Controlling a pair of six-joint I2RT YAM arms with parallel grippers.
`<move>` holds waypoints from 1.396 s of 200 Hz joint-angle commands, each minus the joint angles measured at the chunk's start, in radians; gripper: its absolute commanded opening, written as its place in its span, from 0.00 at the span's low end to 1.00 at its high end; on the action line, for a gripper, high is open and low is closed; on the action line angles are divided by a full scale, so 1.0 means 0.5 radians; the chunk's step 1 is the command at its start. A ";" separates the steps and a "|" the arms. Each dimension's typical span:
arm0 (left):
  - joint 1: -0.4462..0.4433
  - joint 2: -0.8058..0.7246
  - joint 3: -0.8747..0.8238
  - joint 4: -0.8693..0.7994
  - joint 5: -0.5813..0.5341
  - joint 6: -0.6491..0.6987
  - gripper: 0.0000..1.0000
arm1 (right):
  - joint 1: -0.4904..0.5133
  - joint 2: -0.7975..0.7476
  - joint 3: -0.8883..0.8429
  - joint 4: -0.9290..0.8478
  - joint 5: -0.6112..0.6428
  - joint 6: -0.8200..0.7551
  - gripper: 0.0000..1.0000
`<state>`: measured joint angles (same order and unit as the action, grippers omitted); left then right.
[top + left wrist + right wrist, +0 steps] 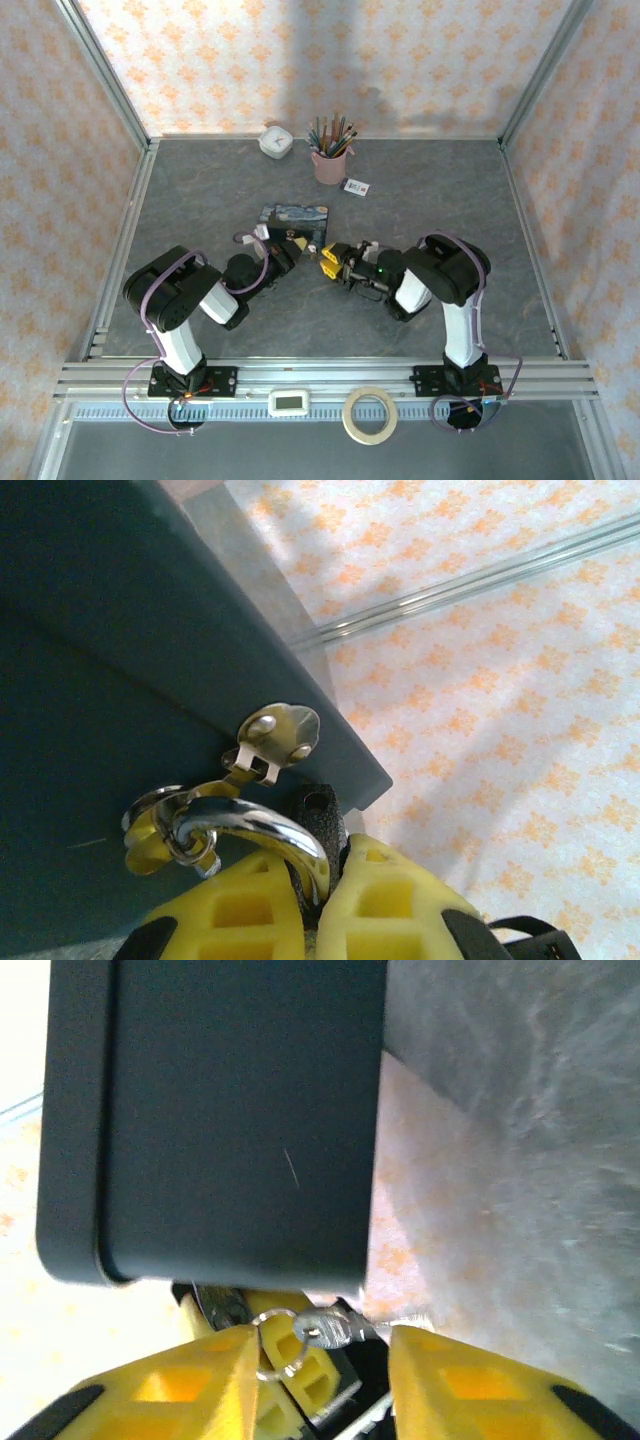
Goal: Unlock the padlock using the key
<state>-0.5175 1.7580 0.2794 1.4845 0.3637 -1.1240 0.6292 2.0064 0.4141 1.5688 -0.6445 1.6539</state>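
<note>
**Key-to-lock alignment, judged to be the step in hand.** At the centre of the overhead view the two arms are meeting tip to tip just below the blue tin [296,214]. At the bottom edge of the left wrist view, the left gripper [322,878] is pressing its yellow fingers together on the padlock [262,825]. The silvery shackle is arching out of the pinch toward the upper left, beneath the tin's riveted hasp [282,732]. In the right wrist view the right gripper [320,1360] is holding its fingers spread wide at the bottom of the frame. The key [335,1330] is sitting in the gap between them, just under the tin's dark side, with grey table [520,1110] at the right. Whether its blade is already entering the lock cannot be told. To do this step well, the right fingers should probably be closing squarely on the key's head, with the blade lying in line with the keyway, while the left pinch is bracing the lock against swinging. A skewed grip on so thin a key is likely to be slipping or jamming rather than turning.
</note>
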 commanded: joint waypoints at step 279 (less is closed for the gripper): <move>0.389 -1.486 -0.130 -1.965 -0.575 0.287 0.76 | 0.860 -0.297 1.657 -3.981 1.687 -2.639 0.59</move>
<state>-0.3931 1.0878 0.1825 0.7017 0.1135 -1.0607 1.0405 1.7760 1.1484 -0.2089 0.0208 0.3962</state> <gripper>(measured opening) 0.752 0.582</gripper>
